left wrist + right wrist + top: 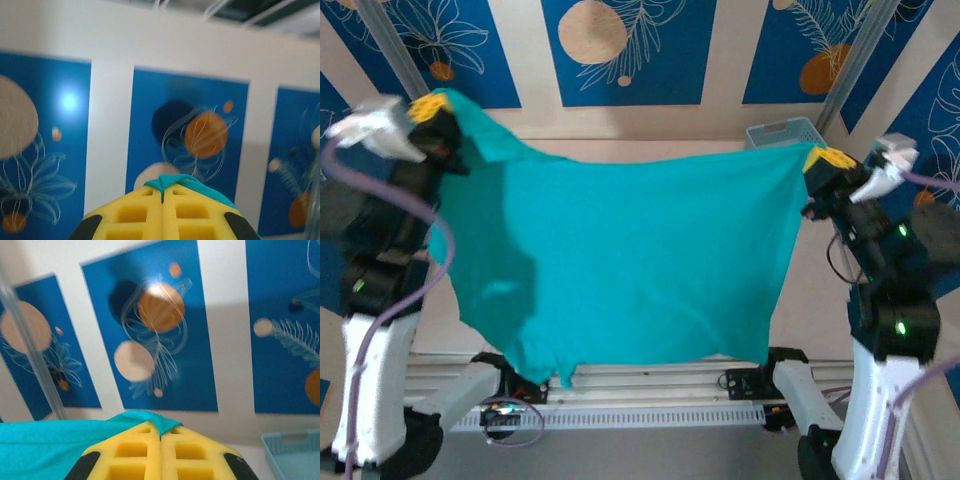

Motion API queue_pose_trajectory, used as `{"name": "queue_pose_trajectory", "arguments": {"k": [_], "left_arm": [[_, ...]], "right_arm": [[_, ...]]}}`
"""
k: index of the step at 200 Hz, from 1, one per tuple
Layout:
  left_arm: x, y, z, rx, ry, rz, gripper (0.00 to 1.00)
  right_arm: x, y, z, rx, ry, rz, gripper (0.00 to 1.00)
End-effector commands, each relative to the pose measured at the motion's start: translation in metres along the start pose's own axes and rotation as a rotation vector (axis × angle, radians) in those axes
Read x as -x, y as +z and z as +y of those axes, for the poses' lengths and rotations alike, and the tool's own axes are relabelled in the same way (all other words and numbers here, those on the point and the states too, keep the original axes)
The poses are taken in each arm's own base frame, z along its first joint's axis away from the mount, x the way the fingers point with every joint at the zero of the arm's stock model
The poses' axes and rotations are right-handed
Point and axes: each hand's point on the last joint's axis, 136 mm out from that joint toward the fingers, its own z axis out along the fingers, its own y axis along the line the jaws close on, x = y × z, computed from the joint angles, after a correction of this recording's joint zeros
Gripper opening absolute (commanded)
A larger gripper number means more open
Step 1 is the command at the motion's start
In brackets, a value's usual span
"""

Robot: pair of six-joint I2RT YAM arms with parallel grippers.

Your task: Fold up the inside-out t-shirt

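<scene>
The inside-out t-shirt [630, 260] is held spread above the table [812, 310], upper corners pinched by the left gripper [428, 108] and right gripper [828, 158] (both clenched on cloth). No fold is made yet; all folding is judged outstanding.

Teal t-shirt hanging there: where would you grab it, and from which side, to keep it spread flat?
By its two top corners, one from each outer side. The plain teal-green soft cloth t-shirt hangs as a flat sheet between the left tool and right tool, each shut on a corner; pinching mid-cloth would probably let it bunch.
</scene>
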Motion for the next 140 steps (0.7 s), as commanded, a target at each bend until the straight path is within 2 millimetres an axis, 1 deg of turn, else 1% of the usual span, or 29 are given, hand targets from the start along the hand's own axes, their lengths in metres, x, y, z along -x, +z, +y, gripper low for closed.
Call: {"name": "queue_pose_trajectory", "arguments": {"k": [1, 18, 21, 22, 29, 35, 49, 53, 61, 65, 76, 90, 95, 101, 111, 125, 133, 140], "left_arm": [[-0.078, 0.056, 0.024, 0.099, 0.056, 0.111, 0.00], [-0.145, 0.093, 0.033, 0.121, 0.057, 0.190, 0.00], [-0.154, 0.099, 0.034, 0.123, 0.057, 0.199, 0.00], [-0.161, 0.102, 0.034, 0.124, 0.058, 0.209, 0.00], [-0.190, 0.118, 0.038, 0.130, 0.060, 0.245, 0.00], [-0.218, 0.132, 0.041, 0.136, 0.068, 0.285, 0.00], [-0.284, 0.163, 0.052, 0.163, 0.085, 0.379, 0.00], [-0.300, 0.171, 0.055, 0.169, 0.087, 0.402, 0.00], [-0.337, 0.188, 0.061, 0.178, 0.090, 0.456, 0.02], [-0.355, 0.196, 0.064, 0.182, 0.092, 0.484, 0.07], [-0.402, 0.214, 0.071, 0.194, 0.098, 0.564, 0.26], [-0.452, 0.229, 0.074, 0.188, 0.100, 0.662, 0.46], [-0.464, 0.233, 0.075, 0.187, 0.099, 0.691, 0.50], [-0.474, 0.236, 0.076, 0.190, 0.093, 0.716, 0.55], [-0.483, 0.236, 0.075, 0.188, 0.086, 0.745, 0.60], [-0.480, 0.229, 0.072, 0.182, 0.051, 0.773, 0.64], [-0.473, 0.219, 0.069, 0.187, 0.018, 0.795, 0.66], [-0.467, 0.206, 0.065, 0.191, -0.026, 0.813, 0.67]], "right_arm": [[-0.051, 0.060, -0.047, -0.081, 0.009, 0.117, 0.00], [-0.092, 0.104, -0.075, -0.105, 0.026, 0.187, 0.00], [-0.101, 0.113, -0.080, -0.111, 0.031, 0.205, 0.00], [-0.103, 0.115, -0.081, -0.111, 0.031, 0.208, 0.00], [-0.123, 0.136, -0.093, -0.123, 0.040, 0.246, 0.00], [-0.141, 0.153, -0.103, -0.132, 0.044, 0.275, 0.00], [-0.189, 0.199, -0.125, -0.146, 0.074, 0.364, 0.00], [-0.204, 0.212, -0.131, -0.151, 0.082, 0.390, 0.00], [-0.231, 0.237, -0.144, -0.167, 0.102, 0.441, 0.01], [-0.246, 0.248, -0.150, -0.173, 0.112, 0.469, 0.01], [-0.282, 0.275, -0.165, -0.193, 0.141, 0.547, 0.07], [-0.319, 0.299, -0.177, -0.214, 0.169, 0.630, 0.20], [-0.328, 0.305, -0.179, -0.220, 0.168, 0.649, 0.26], [-0.336, 0.309, -0.181, -0.227, 0.166, 0.672, 0.31], [-0.343, 0.312, -0.181, -0.232, 0.155, 0.693, 0.36], [-0.341, 0.308, -0.177, -0.238, 0.144, 0.707, 0.39], [-0.338, 0.301, -0.173, -0.238, 0.141, 0.714, 0.40], [-0.338, 0.292, -0.168, -0.238, 0.148, 0.730, 0.40]]}}
